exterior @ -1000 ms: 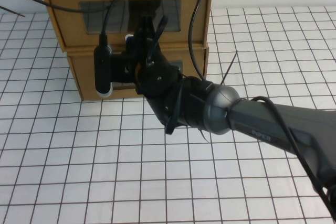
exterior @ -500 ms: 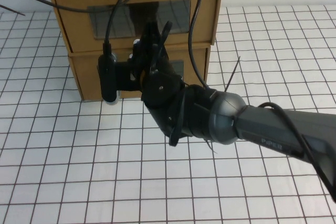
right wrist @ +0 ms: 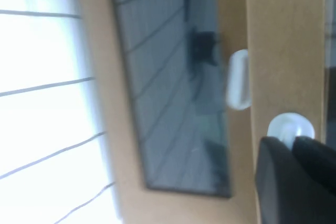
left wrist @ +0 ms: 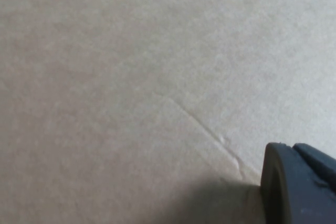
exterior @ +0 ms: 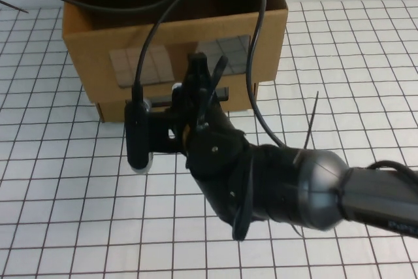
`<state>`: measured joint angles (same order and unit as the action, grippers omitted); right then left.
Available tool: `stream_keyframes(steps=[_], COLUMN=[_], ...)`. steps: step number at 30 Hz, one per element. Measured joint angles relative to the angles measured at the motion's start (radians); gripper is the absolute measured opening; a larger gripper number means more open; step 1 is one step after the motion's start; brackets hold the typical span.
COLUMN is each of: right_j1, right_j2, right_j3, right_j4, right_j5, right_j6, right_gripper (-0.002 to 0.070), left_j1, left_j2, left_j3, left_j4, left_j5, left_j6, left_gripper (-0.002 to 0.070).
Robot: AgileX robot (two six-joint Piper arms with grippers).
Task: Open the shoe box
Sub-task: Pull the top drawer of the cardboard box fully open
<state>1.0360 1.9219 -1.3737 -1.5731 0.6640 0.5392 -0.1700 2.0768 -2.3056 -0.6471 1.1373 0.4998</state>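
Note:
Two brown cardboard shoe boxes are stacked at the table's far side. The upper drawer [exterior: 176, 37], with a dark window in its front, stands pulled out over the lower box [exterior: 111, 110]. My right gripper [exterior: 193, 82] reaches in from the near right and is shut on the drawer's white knob [exterior: 176, 87]. In the right wrist view the knob [right wrist: 290, 124] sits pinched at the gripper [right wrist: 292, 142], beside the window [right wrist: 168, 87]. My left gripper is hidden in the high view; its wrist view shows only two dark fingertips close together against plain cardboard [left wrist: 131, 77].
The boxes stand on a white gridded tabletop [exterior: 65, 213]. Black cables [exterior: 150, 37] arc over the drawer down to the wrist camera [exterior: 137, 135]. A thin black tie [exterior: 312, 119] sticks up from the right arm. A second white oblong piece [right wrist: 238, 80] shows beside the window.
The upper drawer has slid out toward me with the right gripper holding its knob, and its open top now shows. The right arm has drawn back and down.

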Motion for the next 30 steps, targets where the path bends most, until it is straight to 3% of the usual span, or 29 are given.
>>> stream_keyframes(steps=[13, 30], right_j1=[0.136, 0.163], right_j2=[-0.145, -0.152], right_j3=[0.178, 0.178], right_j4=[0.194, 0.275], right_j5=[0.042, 0.075], right_j6=[0.031, 0.031], right_gripper=[0.0008, 0.0025], left_j1=[0.0, 0.0], left_j2=[0.0, 0.0], left_j3=[-0.002, -0.002], left_j4=[-0.002, -0.003], left_j5=[0.008, 0.014], left_j6=[-0.012, -0.015], left_gripper=[-0.0002, -0.0002])
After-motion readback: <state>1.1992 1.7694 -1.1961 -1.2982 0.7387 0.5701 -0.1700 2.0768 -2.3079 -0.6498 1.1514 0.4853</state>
